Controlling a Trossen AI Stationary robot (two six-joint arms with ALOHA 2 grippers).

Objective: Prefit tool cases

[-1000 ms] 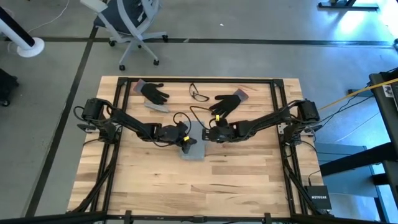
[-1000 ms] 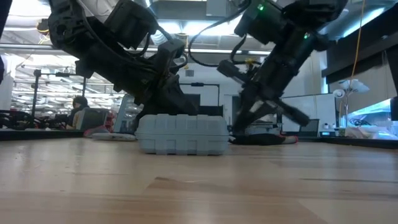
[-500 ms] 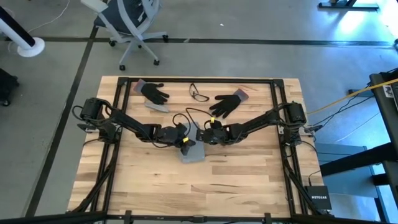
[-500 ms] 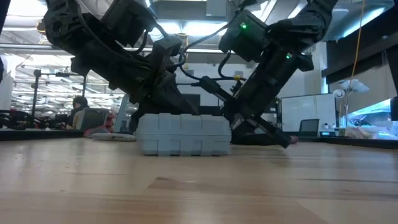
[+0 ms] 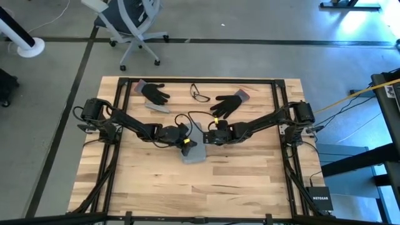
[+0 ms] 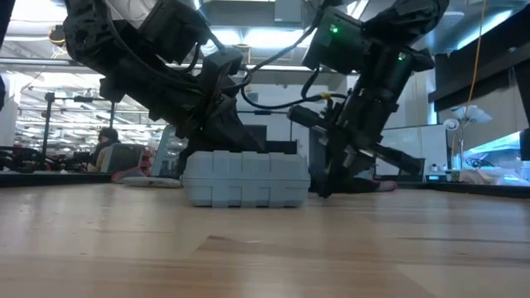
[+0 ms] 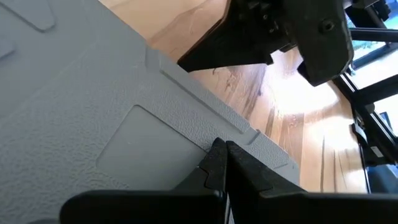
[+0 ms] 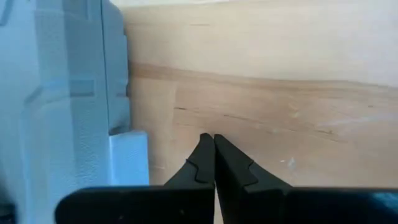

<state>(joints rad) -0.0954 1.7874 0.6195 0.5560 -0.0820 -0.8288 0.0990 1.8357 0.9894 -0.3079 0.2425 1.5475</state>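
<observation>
Half a second back my right arm reached further left over the case's far right corner; it had since drawn a little back to the right. Nearest me lay the tool case, a flat blue-grey plastic slab with a pebbled lid and ribbed edge, closed, near the middle of the pale wooden table, its long axis running near-to-far with a slight tilt. My left gripper pressed down on its lid, fingers pinched together on nothing. My right gripper hung just beside the case's right edge, fingers likewise pressed together and empty. Farther off lay a black glove on the left over a small grey bar, another black glove on the right, and eyeglasses between them.
</observation>
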